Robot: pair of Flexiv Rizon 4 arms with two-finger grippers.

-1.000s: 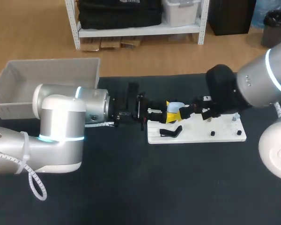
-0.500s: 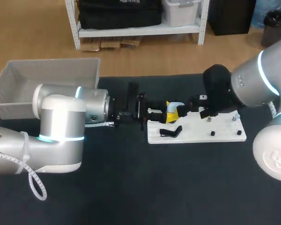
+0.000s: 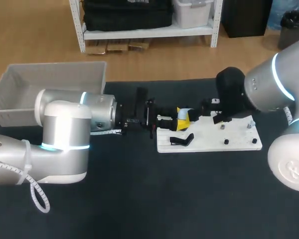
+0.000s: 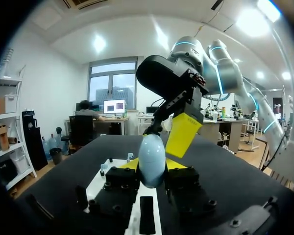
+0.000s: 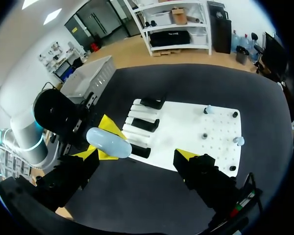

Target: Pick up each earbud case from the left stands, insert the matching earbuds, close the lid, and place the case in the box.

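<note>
My left gripper (image 3: 181, 119) lies level over the left end of the white board (image 3: 239, 142), shut on a pale blue oval earbud case (image 3: 186, 112). In the left wrist view the case (image 4: 152, 156) stands upright between the yellow-tipped fingers of that gripper (image 4: 153, 166). My right gripper (image 3: 208, 113) is just right of the case, open wide and holding nothing. From its wrist, the right gripper (image 5: 139, 154) hangs above the board (image 5: 186, 125), and the case (image 5: 108, 142) is near its one finger. Small pale earbuds (image 5: 208, 108) sit on pegs at the board's far end.
Black stands (image 5: 146, 124) line the board's left part, and one (image 3: 182, 140) is near its front edge. A grey open box (image 3: 50, 82) stands at the table's back left corner. Dark tabletop (image 3: 164, 194) stretches in front of the board.
My right arm's wrist has shifted slightly back and left, bringing its fingers a little closer to the case. The left arm and the case have stayed put.
</note>
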